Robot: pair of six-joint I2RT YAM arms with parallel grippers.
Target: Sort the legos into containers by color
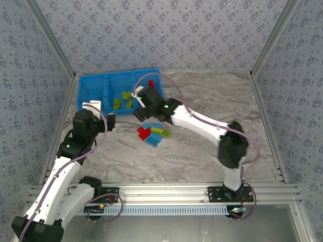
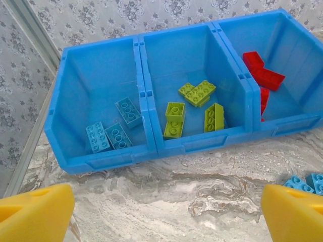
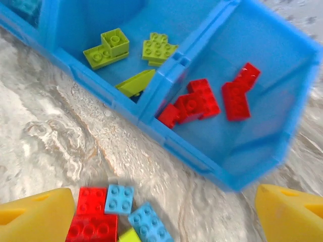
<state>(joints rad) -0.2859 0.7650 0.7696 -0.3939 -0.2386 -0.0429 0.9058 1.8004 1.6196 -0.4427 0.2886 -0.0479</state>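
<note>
The blue tray stands at the back left with its three containers side by side. In the left wrist view the left container holds three light blue legos, the middle one lime green legos, the right one red legos. A loose pile of red, light blue and green legos lies on the table in front of the tray. My right gripper hangs open and empty between the tray's front wall and the pile's red lego. My left gripper is open and empty over bare table, facing the tray.
Aluminium frame posts and patterned walls enclose the marble table. A metal rail runs along the near edge by the arm bases. The right arm stretches diagonally across the middle toward the tray.
</note>
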